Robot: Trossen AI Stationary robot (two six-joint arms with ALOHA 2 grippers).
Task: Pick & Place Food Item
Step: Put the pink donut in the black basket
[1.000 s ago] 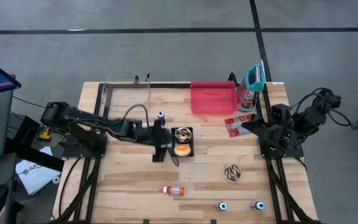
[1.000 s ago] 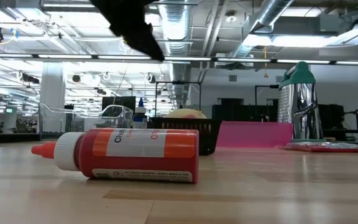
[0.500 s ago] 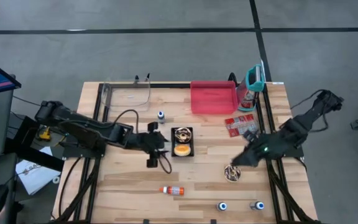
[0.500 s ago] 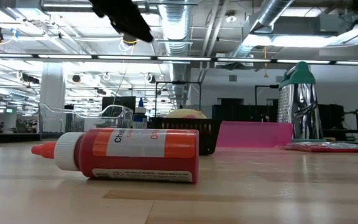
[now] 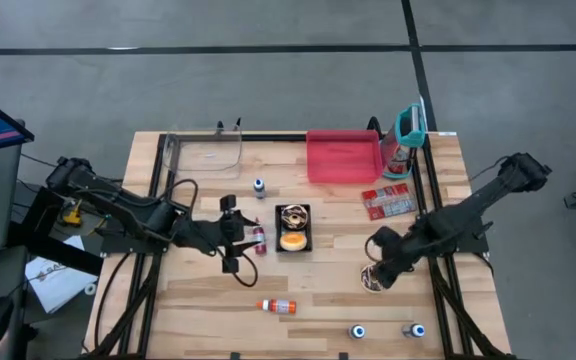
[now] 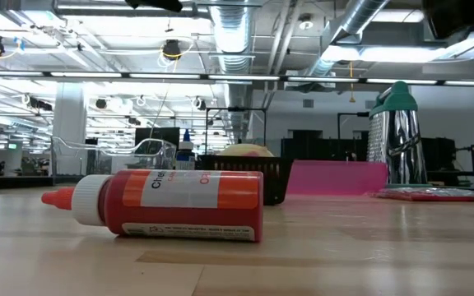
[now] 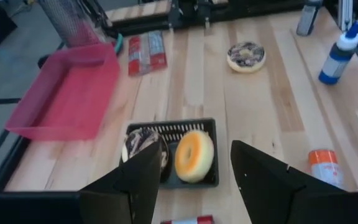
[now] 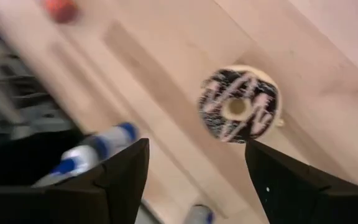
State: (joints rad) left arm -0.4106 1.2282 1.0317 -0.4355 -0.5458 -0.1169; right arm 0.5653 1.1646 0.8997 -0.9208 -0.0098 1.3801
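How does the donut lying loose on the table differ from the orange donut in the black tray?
The loose donut has dark chocolate icing with pale drizzle; the orange donut is plain glazed orange. The loose donut lies alone on the bare wooden table, under the open right gripper; the orange donut sits in the black tray beside a second, chocolate-topped donut. Both are ring-shaped and lie flat.
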